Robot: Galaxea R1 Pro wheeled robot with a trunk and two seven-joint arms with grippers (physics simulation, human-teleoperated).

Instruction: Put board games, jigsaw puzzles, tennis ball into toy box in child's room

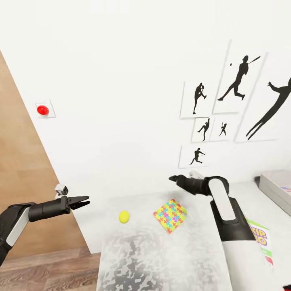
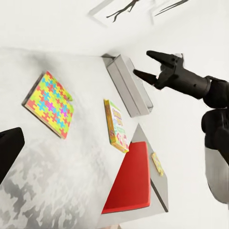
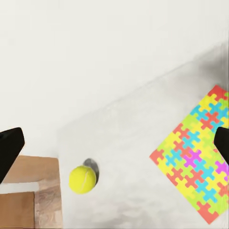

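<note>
The right claw [image 1: 174,178] hangs above the far part of the surface [image 1: 161,258], close to the white wall, its fingers spread apart and grasping nothing. The jigsaw puzzle [image 1: 170,215] lies flat on the surface just nearer than this claw, and the tennis ball [image 1: 124,216] rests to the puzzle's left, a little apart from it. The left claw [image 1: 84,201] hovers off the surface's left edge, over the wood floor [image 1: 44,270], and left of the ball; its fingers are spread apart and it carries nothing. A SKIP-BO game box [image 1: 260,240] lies at the right, partly hidden behind the right arm. The grey toy box [image 1: 275,186] sits on the surface at the far right, well apart from both claws.
</note>
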